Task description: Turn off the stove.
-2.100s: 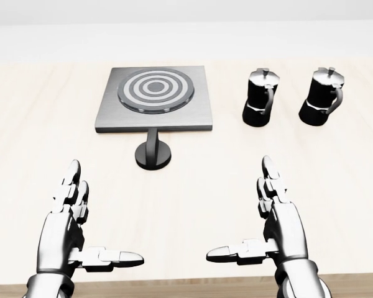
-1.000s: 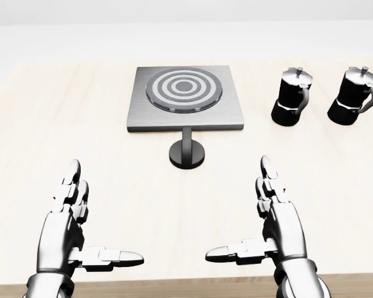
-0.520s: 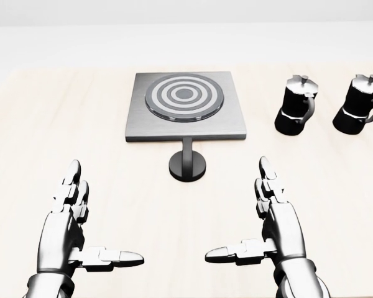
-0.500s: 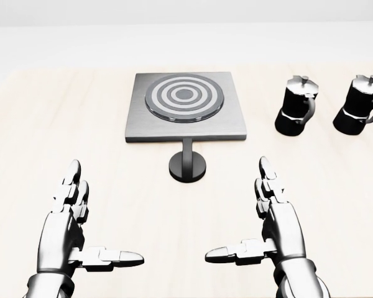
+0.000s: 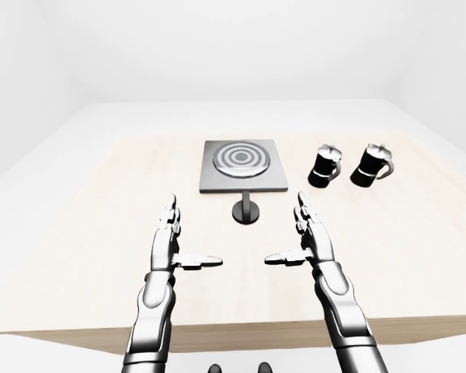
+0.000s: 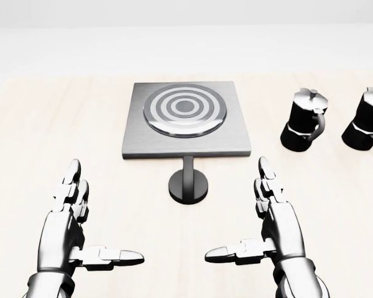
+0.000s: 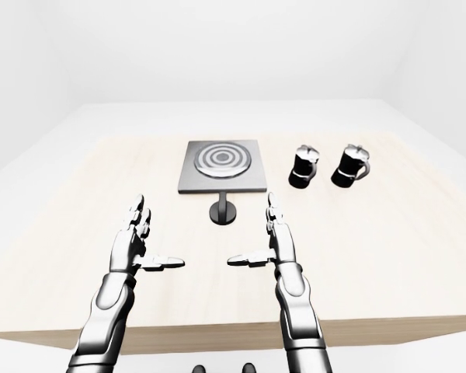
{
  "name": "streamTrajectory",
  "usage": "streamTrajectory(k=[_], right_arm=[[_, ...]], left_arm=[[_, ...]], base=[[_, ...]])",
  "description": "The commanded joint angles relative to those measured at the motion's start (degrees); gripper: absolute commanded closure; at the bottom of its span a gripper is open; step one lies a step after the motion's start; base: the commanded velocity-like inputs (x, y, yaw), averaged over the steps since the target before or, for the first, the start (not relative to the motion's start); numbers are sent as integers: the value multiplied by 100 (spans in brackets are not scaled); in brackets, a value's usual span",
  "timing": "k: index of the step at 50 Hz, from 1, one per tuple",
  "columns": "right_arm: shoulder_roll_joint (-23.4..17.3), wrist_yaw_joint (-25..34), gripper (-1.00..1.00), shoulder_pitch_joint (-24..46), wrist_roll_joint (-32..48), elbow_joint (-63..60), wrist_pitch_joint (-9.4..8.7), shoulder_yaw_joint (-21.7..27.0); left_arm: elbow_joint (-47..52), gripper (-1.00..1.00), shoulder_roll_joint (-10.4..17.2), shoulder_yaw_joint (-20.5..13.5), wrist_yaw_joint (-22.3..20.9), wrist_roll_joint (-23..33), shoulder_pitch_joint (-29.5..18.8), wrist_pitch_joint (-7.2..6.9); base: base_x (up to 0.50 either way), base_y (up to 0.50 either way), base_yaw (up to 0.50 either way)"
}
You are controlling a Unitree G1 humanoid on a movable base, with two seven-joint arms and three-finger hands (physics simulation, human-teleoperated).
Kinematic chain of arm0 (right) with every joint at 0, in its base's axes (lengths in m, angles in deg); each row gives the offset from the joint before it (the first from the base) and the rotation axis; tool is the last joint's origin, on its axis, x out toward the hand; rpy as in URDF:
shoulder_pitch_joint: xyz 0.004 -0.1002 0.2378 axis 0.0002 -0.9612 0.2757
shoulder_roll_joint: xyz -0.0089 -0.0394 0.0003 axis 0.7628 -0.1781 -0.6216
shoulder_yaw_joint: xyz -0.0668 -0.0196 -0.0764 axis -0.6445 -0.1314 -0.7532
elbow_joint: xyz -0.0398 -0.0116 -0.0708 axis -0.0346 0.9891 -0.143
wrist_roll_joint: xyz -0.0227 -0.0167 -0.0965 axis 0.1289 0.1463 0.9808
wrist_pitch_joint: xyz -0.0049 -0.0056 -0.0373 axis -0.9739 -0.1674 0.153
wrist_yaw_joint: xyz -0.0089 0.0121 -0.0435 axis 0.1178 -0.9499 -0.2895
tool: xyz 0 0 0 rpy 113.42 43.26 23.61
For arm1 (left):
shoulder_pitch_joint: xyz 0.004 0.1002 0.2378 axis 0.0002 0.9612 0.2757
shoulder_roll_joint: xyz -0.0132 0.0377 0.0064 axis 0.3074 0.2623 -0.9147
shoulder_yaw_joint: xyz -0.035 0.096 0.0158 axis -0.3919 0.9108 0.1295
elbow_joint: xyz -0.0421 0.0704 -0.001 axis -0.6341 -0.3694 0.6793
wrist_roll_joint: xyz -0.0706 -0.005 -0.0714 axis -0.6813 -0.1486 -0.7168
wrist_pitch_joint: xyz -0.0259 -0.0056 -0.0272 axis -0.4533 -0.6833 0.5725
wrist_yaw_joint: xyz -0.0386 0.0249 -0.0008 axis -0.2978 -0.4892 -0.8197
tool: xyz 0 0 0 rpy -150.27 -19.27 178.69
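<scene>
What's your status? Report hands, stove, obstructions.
Left hand open, right hand open, both empty over table. Stove ahead, knob untouched. Two moka pots off right, path clear.

stove point(image 6: 185, 120): top centre, ringed burner
knob point(image 6: 188, 184): just below stove
left hand point(image 6: 71, 233): open, bottom left
right hand point(image 6: 270, 231): open, bottom right
moka pots point(image 6: 304, 120): top right

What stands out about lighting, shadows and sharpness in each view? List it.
Head view: flat, even light, everything sharp; the stove casts almost no shadow, and the rightmost moka pot is cut by the edge. Left-eye view: bright walls wash out, the table looks pale. Right-eye view: soft highlights on the right robot hand, no blur.
</scene>
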Motion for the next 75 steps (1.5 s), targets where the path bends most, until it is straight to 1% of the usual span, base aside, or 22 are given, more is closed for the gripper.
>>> streamTrajectory(k=[1, 16, 19, 32, 36, 37, 39, 40, 44, 46, 48, 49, 51, 53, 55, 56, 57, 58, 62, 66, 70, 75], right_arm=[[-2, 4, -100, 0, 0, 28, 31, 5], [1, 2, -100, 3, 3, 9, 6, -4], [7, -31, -100, -23, 21, -50, -22, -5], [3, -9, -100, 16, -1, 22, -21, -4], [-1, -3, -100, 26, -10, 32, -28, 2], [0, -4, -100, 27, -12, 47, -18, 4], [1, -13, -100, 27, -5, 33, -30, 2], [0, -7, -100, 28, -9, 54, -8, 3], [-1, -5, -100, 27, -4, 36, -16, -1], [0, -5, -100, 29, -7, 55, 9, 4], [0, -13, -100, 15, 5, 8, -3, -3], [-2, -7, -100, 29, -8, 57, 21, 8], [-2, -8, -100, 23, 2, 23, 13, 1], [-3, -9, -100, 34, 1, 44, 17, 4], [-5, -9, -100, 52, 12, 88, 27, 3], [-5, -6, -100, 44, 28, 46, 1, -12], [-4, -6, -100, 45, 35, 52, -1, -14], [-4, -1, -100, 50, 39, 81, 19, -14], [0, -12, -100, 47, 58, 72, -2, -17], [0, -17, -100, 78, 72, 94, -35, -21], [-1, -12, -100, 91, 71, 115, -42, -19], [1, -14, -100, 83, 70, 80, -47, -20]], left_arm=[[-19, -100, 2, -1, 0, -4, -5, 17], [-5, -100, 4, 2, -2, -3, 6, 16], [-103, -100, 7, 3, -6, 11, -23, 81], [8, -100, 5, 15, -23, 32, 23, -1], [-109, -100, 4, 1, -10, 35, -22, 69], [-5, -100, 6, -13, -14, -4, -19, -85], [26, -100, 7, -34, -2, -40, -49, -189], [-59, -100, 7, -41, 9, -40, -75, -117], [-6, -100, 9, -64, 26, -86, -70, -135], [12, -100, 8, -139, 108, -186, -129, -158], [-106, -100, 29, -193, 327, -88, -280, -319], [24, -100, 53, -200, 218, -215, -267, -472], [-27, -100, 46, -283, 415, -220, -352, -458], [41, -100, 95, -314, 393, -305, -381, -610], [62, -100, 124, -434, 608, -294, -416, -503], [-3, -100, 160, -458, 746, -155, -428, -247], [4, -100, 176, -488, 772, -164, -416, -119], [72, -100, 192, -580, 935, -226, -551, -446], [153, -100, 284, -814, 1261, -391, -598, -409], [143, -100, 387, -951, 1322, -628, -641, -531], [182, -100, 446, -1096, 1527, -703, -618, -423], [356, -100, 529, -1363, 1775, -924, -587, -530]], base=[[18, 0, 0], [18, 0, 0], [18, 0, 0], [18, 0, 0], [18, 0, 0], [18, 0, 0], [18, 0, 0], [18, 0, 0], [18, 0, 0], [14, 0, 0], [2, 0, 0], [0, 0, 0], [0, 0, 0], [0, 0, 0], [0, 0, 0], [0, 0, 0], [0, 0, 0], [0, 0, 0], [0, 0, 0], [0, 0, 0], [0, 0, 0], [0, 0, 0]])
